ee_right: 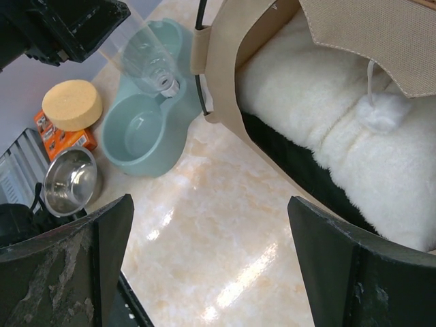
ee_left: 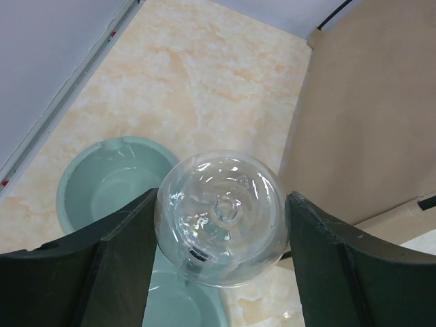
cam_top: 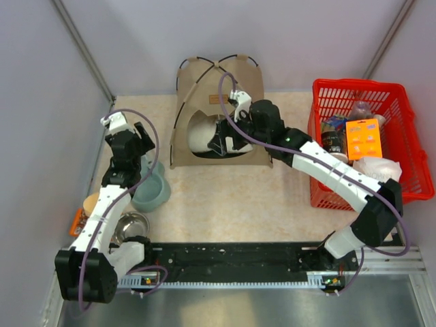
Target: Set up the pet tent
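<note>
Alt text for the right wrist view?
The pet tent fills the upper right, a cream plush pillow inside its doorway, a white ball dangling over it. The open right end effector faces it; left, a clear bottle tilts over a teal feeder.

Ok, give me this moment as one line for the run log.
left jaws: shut on clear bottle above teal feeder | right jaws: open at pet tent doorway | tent: upright, cream pillow inside
</note>
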Available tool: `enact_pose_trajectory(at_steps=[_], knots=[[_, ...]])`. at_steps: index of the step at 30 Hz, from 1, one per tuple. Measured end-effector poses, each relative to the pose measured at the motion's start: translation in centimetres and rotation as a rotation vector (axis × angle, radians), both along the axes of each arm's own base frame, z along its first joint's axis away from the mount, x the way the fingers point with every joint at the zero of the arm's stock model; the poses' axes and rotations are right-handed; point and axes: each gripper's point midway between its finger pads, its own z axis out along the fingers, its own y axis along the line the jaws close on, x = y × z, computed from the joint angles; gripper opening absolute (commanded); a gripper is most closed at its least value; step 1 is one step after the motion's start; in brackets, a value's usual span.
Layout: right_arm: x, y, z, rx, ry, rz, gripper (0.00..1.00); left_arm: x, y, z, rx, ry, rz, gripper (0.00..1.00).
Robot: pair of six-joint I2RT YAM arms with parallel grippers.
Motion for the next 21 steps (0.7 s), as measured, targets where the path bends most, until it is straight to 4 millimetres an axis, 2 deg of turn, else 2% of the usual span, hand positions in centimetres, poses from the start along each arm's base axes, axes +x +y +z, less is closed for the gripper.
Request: enact_pose_trajectory(at_steps=[7, 13, 15, 16, 20, 21], knots=[[0.1, -0.1, -0.2, -0.001, 0.007, 0.003, 0.93, -0.1, -0.1, -1.4, 0.000, 0.010, -0.006, 0.25], [0.2, -0.2, -0.2, 0.000, 0.008, 0.003, 0.94, -0.2, 0.0, -1.6, -0.004, -0.028, -0.007, 0.33], [0.1, -0.2, -0.1, 0.001, 0.008, 0.005, 0.94, -0.3, 0.0, -1.6, -0.004, -0.043, -0.009, 0.40], [0.1, -0.2, -0.2, 0.001, 0.009, 0.007, 0.95, -0.3, -0.1, -1.6, -0.004, -0.050, -0.012, 0.46], [0.1, -0.1, -0.3, 0.001, 0.014, 0.012, 0.96, -0.6, -0.1, -1.5, -0.004, -0.063, -0.024, 0.75], [0.0, 0.0, -0.3, 0.001, 0.015, 0.013, 0.96, -0.6, -0.2, -1.5, -0.002, -0.063, -0.029, 0.87]])
